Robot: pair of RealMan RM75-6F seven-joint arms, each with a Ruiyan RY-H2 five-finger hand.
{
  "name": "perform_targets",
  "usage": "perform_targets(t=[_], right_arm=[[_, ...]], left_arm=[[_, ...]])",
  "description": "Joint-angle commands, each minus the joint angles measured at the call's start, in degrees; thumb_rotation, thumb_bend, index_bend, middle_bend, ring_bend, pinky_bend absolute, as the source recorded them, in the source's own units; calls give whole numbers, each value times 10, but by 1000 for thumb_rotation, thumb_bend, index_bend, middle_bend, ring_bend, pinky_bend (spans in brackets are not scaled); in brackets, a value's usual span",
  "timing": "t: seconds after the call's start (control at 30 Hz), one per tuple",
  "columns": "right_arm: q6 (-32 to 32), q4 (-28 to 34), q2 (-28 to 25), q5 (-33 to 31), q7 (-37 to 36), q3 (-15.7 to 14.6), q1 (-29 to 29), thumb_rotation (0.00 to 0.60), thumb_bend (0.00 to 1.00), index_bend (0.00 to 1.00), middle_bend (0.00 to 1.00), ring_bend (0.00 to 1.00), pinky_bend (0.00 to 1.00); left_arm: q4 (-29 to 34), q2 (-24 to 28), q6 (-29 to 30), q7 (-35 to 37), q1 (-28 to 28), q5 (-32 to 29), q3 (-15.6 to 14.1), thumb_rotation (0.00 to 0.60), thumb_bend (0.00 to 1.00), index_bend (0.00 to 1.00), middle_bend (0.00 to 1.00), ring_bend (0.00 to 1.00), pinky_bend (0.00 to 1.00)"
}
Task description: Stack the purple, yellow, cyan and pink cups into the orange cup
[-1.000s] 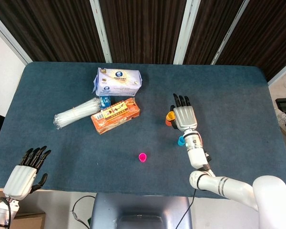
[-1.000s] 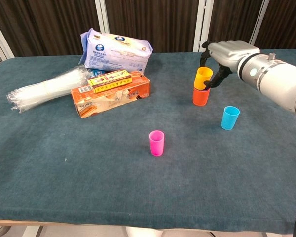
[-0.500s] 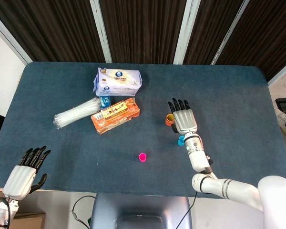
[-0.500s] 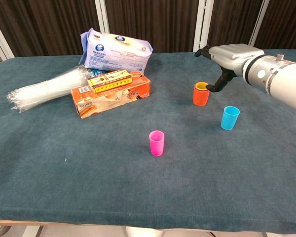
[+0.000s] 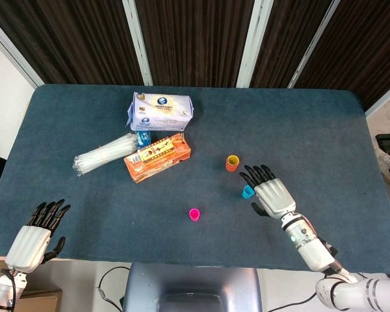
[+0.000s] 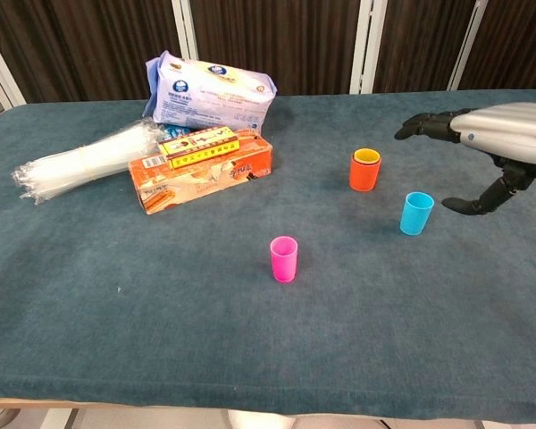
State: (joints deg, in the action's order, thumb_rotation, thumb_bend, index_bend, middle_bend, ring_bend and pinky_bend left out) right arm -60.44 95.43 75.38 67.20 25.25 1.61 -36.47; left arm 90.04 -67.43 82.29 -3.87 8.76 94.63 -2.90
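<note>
The orange cup stands upright right of the table's middle, with the yellow cup nested in it so that only its rim shows. A cyan cup stands alone just nearer to me. The pink cup stands by itself near the front centre. No purple cup shows. My right hand hovers just right of the cyan cup, fingers spread, holding nothing. My left hand hangs off the front left corner, open and empty.
A blue-white tissue pack, an orange box and a bundle of clear plastic sticks lie at the back left. The table's front edge runs in front of the pink cup.
My right hand has let go of the yellow cup, which now sits deep in the orange cup. The hand has drawn back toward me, to beside the cyan cup. The left hand is unmoved.
</note>
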Motion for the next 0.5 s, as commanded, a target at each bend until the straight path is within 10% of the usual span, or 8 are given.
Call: perform_targets(t=[0.03, 0.5], right_arm=[[25, -52, 29, -11, -9, 1, 0, 600, 483, 241, 0, 0, 0], [47, -132, 87, -37, 9, 26, -13, 600, 484, 414, 0, 0, 0]], left_arm=[[-1, -1, -2, -2, 1, 0, -1, 600, 459, 0, 0, 0, 48], [-2, -1, -6, -1, 3, -1, -2, 600, 459, 0, 0, 0, 48]])
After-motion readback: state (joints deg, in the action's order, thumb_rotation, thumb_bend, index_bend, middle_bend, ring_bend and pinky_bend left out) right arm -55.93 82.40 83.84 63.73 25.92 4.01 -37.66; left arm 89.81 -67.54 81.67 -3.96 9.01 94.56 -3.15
